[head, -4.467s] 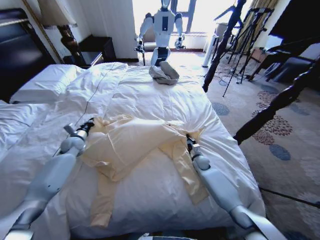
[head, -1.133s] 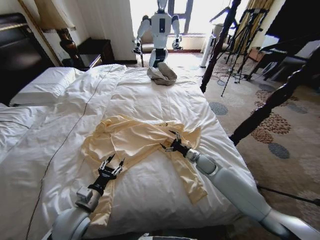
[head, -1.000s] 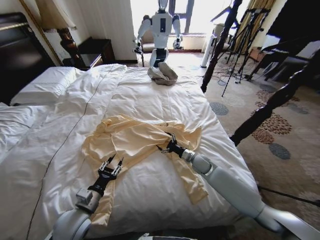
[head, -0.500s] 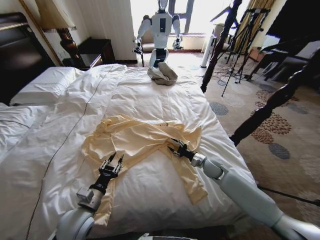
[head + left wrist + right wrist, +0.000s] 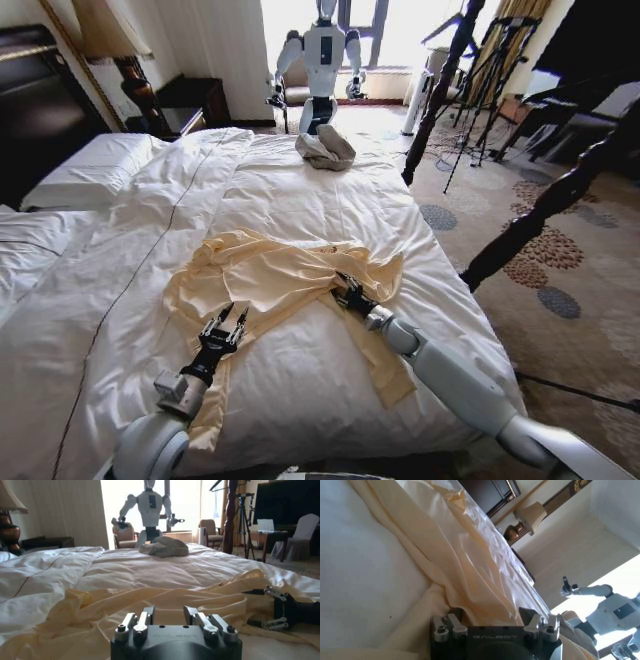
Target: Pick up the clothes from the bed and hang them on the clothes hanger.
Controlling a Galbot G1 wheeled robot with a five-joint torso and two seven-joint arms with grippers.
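The clothes, a pale yellow hooded top, lie spread on the white bed, sleeves trailing toward the near edge. My left gripper is open and rests low over the near-left sleeve; the left wrist view shows the left gripper facing the rumpled clothes. My right gripper sits on the top where the right sleeve joins the body. In the right wrist view the right gripper is open with a ridge of the clothes between its spread fingers. A dark wooden stand rises right of the bed; I cannot tell whether it is the clothes hanger.
A small grey-beige cloth bundle lies at the bed's far end. Beyond it stands another white robot. Pillows, a nightstand and lamp are at the far left. Tripods and patterned carpet fill the right.
Since 4.5 s ago both arms have come back from the top's shoulders and the top lies more rumpled. In the last half second the right gripper edged further onto the fabric; the left barely moved.
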